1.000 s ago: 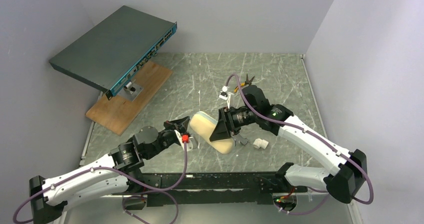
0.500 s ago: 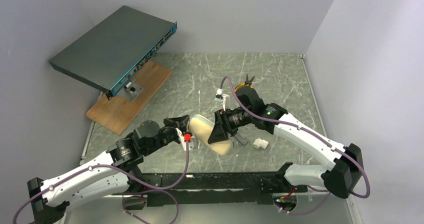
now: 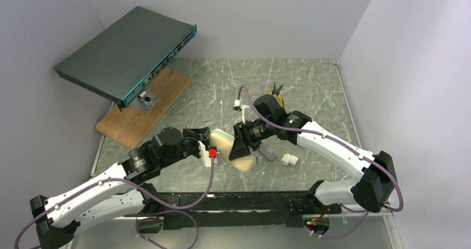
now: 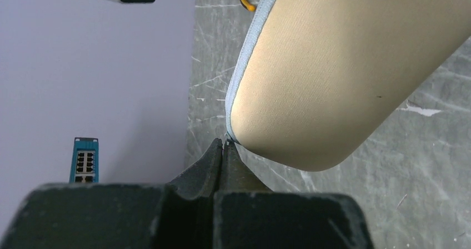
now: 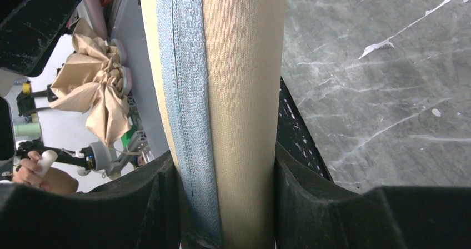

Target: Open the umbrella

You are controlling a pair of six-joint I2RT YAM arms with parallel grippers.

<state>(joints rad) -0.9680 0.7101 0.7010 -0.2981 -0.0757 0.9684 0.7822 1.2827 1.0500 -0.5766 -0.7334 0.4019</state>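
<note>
The umbrella is out of view. A beige oblong case (image 3: 226, 142) with a pale blue zipper (image 5: 186, 93) is lifted off the table. My right gripper (image 3: 242, 143) is shut on the case, one finger on each broad side (image 5: 225, 168). In the right wrist view the case (image 5: 244, 93) stands between the fingers with its zipper edge facing the camera. My left gripper (image 3: 208, 136) is shut at the case's left end. In the left wrist view its tips (image 4: 223, 146) meet on a tiny pale tab where the zipper (image 4: 244, 65) ends at the case's rounded corner (image 4: 333, 65).
A dark network switch (image 3: 128, 51) leans on a stand over a wooden board (image 3: 145, 107) at the back left. Pliers with yellow handles (image 3: 276, 90) lie behind the right arm. A white pipe fitting (image 3: 289, 160) sits on the table to the case's right. Walls close in the table.
The right arm has lowered the case a little. The left arm has turned its gripper, tips staying at the case's end. Both grips are unchanged.
</note>
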